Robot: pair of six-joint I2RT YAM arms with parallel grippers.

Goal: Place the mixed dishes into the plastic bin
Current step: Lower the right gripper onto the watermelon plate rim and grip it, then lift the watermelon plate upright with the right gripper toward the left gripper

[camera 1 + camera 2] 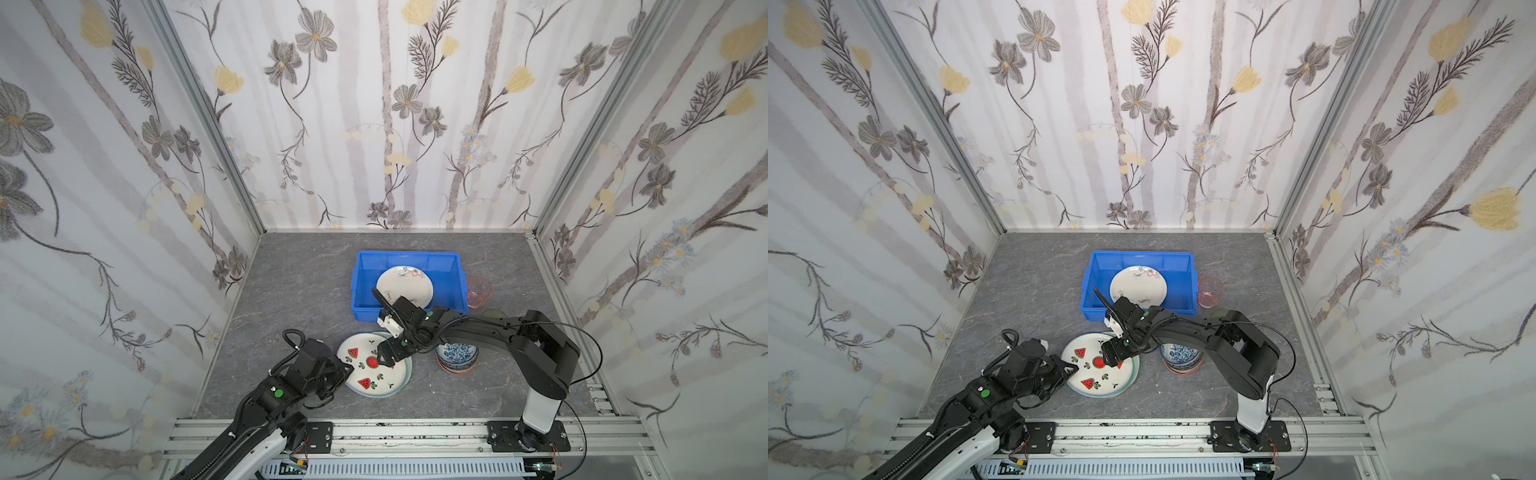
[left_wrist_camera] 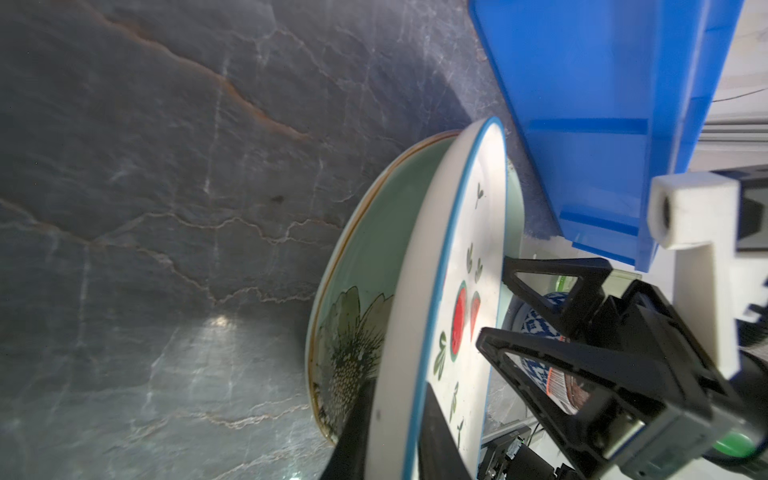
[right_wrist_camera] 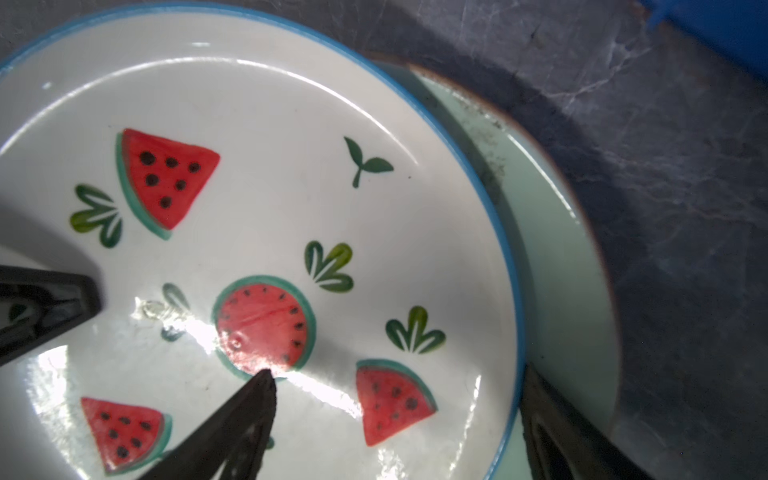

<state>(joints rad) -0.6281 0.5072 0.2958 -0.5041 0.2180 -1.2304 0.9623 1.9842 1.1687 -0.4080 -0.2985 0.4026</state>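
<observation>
A white watermelon-print plate (image 1: 368,372) (image 1: 1096,370) lies on a mint green flower plate (image 1: 409,370) (image 2: 365,257) at the front of the table. My left gripper (image 1: 347,368) (image 2: 395,436) is shut on the watermelon plate's left rim, one finger under and one over. My right gripper (image 1: 386,358) (image 3: 397,372) stands open above the same plate, one fingertip (image 3: 266,376) at its middle and the other past its right rim. The blue bin (image 1: 361,274) (image 1: 1094,270) behind holds a cream plate (image 1: 405,284).
A stack of small bowls (image 1: 457,357) (image 1: 1179,357), blue-white on top, stands right of the plates under my right arm. A pink tumbler (image 1: 478,291) (image 1: 1210,291) stands against the bin's right wall. Papered walls close in three sides.
</observation>
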